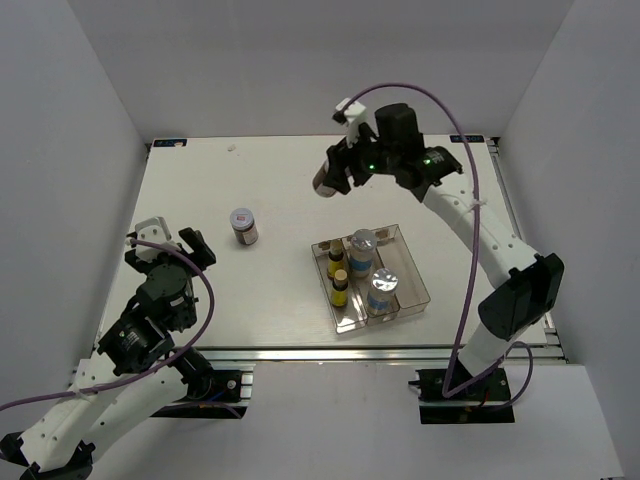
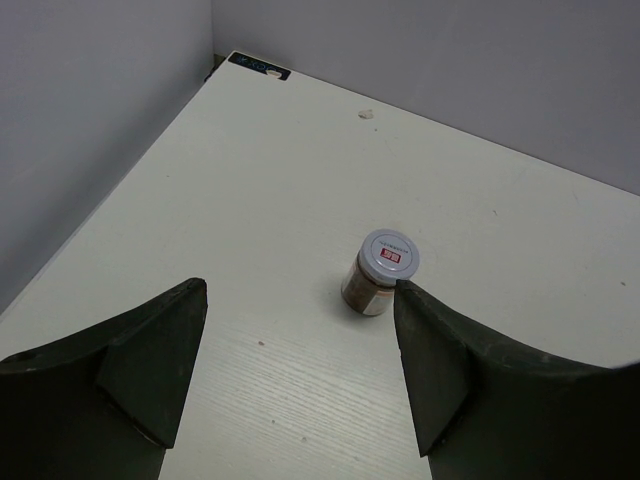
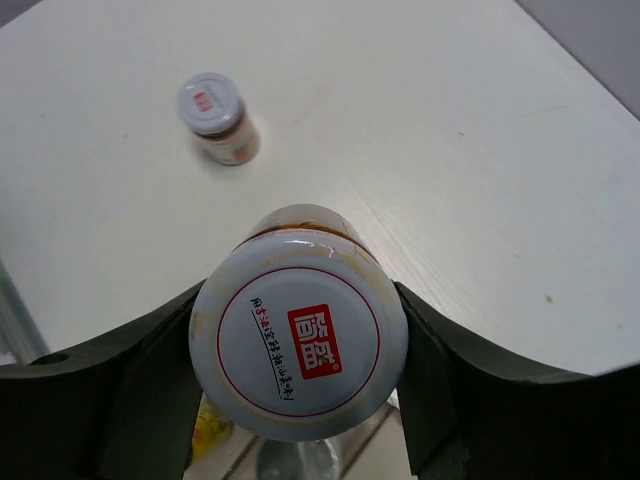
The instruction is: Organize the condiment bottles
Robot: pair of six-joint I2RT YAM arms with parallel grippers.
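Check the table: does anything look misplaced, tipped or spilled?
One brown jar stands alone on the table, apart from the tray holding four bottles. The second brown jar is in the right gripper. Nothing looks tipped or spilled.

Open bench [image 1: 200, 180] left of the clear tray [image 1: 405, 262], one brown jar [image 1: 244, 227] standing there, right jaws clamping a second jar [image 1: 325, 183] behind the tray, tray's right slot seemingly free, other slots packed with bottles [image 1: 383, 285].

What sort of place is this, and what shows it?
Likely a robot test cell: two arms bolted to a white table, bare grey walls around it, and a clear tray of small bottles.
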